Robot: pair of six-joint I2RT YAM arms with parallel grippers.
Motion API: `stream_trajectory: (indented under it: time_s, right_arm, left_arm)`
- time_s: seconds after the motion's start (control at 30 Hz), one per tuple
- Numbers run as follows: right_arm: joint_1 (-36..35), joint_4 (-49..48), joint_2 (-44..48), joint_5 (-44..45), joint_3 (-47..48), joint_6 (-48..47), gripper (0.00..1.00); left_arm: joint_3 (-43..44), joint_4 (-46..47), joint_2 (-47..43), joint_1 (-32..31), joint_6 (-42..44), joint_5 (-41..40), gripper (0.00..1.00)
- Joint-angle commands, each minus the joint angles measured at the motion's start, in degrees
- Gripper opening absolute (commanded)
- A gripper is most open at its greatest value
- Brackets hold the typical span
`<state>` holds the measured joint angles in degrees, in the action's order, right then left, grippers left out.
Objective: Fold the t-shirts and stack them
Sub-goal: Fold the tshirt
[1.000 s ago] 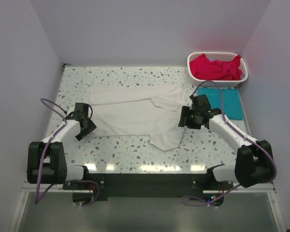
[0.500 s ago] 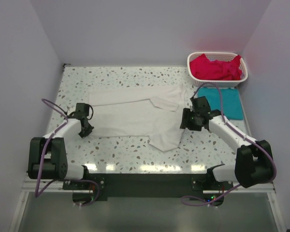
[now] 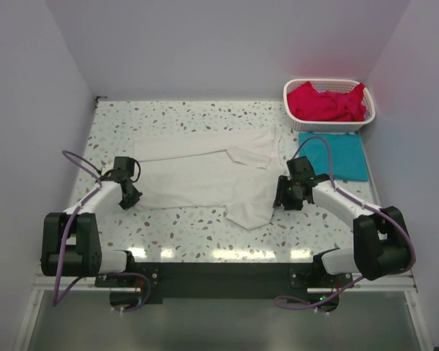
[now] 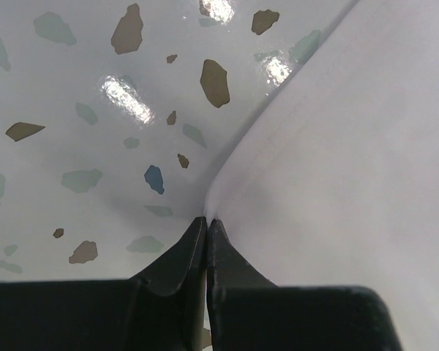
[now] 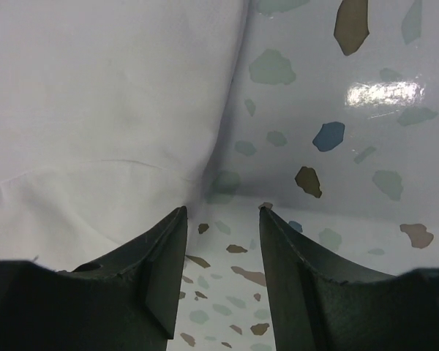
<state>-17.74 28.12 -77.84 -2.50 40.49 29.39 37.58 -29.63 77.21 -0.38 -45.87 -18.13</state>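
Two hands are working the white t-shirt (image 3: 205, 179), which lies spread across the middle of the desk (image 3: 190, 234), one portion hanging toward the near edge. The step in hand looks like taking hold of its two sides for a fold. The left hand (image 4: 206, 221) has its fingers pressed together right at the shirt's left near corner, and from the wrist view it appears clamped on the hem, with no gap between the tips. The right hand (image 5: 221, 212) is set low at the shirt's right edge with its fingers apart: one finger lies over the cloth, the other over bare desk, and nothing is gripped. Next, the right hand probably needs to close on that edge, so that both sides can be lifted and carried over together. The teal t-shirt (image 3: 336, 157) lies flat at the far right of the desk, and the red-pink t-shirts (image 3: 325, 102) are heaped in the basket (image 3: 367, 117) behind it.
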Motion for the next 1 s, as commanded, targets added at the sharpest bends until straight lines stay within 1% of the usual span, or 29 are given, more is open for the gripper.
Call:
stream_trajectory:
  time_s: [0.0, 0.23, 0.33, 0.5, 0.6, 0.63, 0.67, 0.8, 0.87, 0.97]
  right_arm:
    - [-0.4, -5.5, -1.2, -0.7, 0.0, 3.8, 0.47]
    - [0.0, -6.4, -2.7, 0.0, 2.8, 5.4, 0.44]
    - [0.2, -6.9, -5.3, -0.2, 3.1, 5.9, 0.38]
    - [0.2, -10.3, -8.0, -1.3, 1.0, 7.1, 0.28]
    - [0.2, -9.3, -8.6, -0.9, 0.1, 6.7, 0.14]
    - [0.3, -8.7, -7.9, -0.8, -0.4, 6.2, 0.04]
    - [0.3, -7.0, -5.9, 0.2, -0.7, 5.9, 0.00]
    - [0.3, -0.8, -1.4, 1.0, -0.1, 4.0, 0.00]
    - [0.4, 2.7, -0.2, 1.3, 2.0, 2.7, 0.00]
    - [0.5, 5.4, 0.8, 1.4, 5.4, 1.7, 0.00]
  left_arm:
    - [-0.6, 0.5, -1.4, 0.4, 0.4, 0.5, 0.00]
    - [-0.8, 0.8, -2.2, 0.4, 0.1, 0.1, 0.00]
    - [-0.8, 1.1, -2.2, 0.4, 0.2, 0.4, 0.00]
    - [-0.6, 0.5, -2.2, 0.4, 0.2, 0.0, 0.00]
    - [-0.4, -0.1, -2.4, 0.4, 0.2, -0.6, 0.00]
    - [-0.3, -0.5, -2.6, 0.4, 0.0, -1.2, 0.00]
    - [0.1, -1.8, -2.9, 0.4, 0.1, -1.6, 0.00]
    - [1.5, -4.5, -5.6, 0.4, 1.6, -3.3, 0.00]
    - [2.2, -5.3, -7.4, 0.4, 2.3, -4.0, 0.00]
    - [3.2, -5.6, -8.3, 0.4, 3.5, -4.0, 0.00]
